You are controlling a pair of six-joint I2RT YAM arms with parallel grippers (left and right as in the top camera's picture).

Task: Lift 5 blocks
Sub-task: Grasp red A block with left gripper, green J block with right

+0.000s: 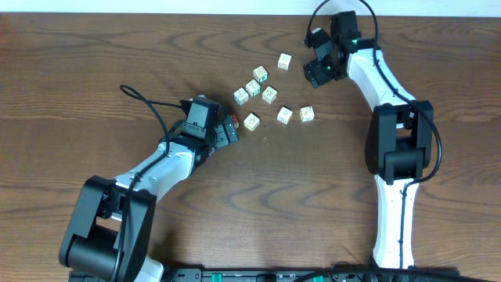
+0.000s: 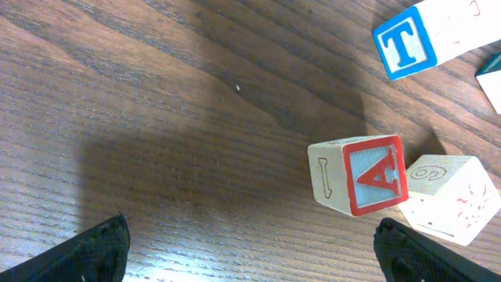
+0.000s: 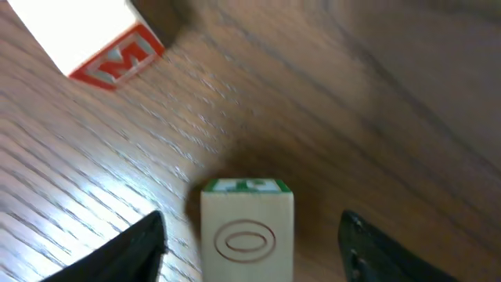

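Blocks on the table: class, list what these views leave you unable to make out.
- Overhead: letters on the scattered blocks, too small to read.
- Overhead: the red block, mostly hidden by the left pincer.
- Left wrist: the blue T block, cut off by the top edge.
- Right wrist: the green print on the nearest block, blurred; bottom edge cuts it off.
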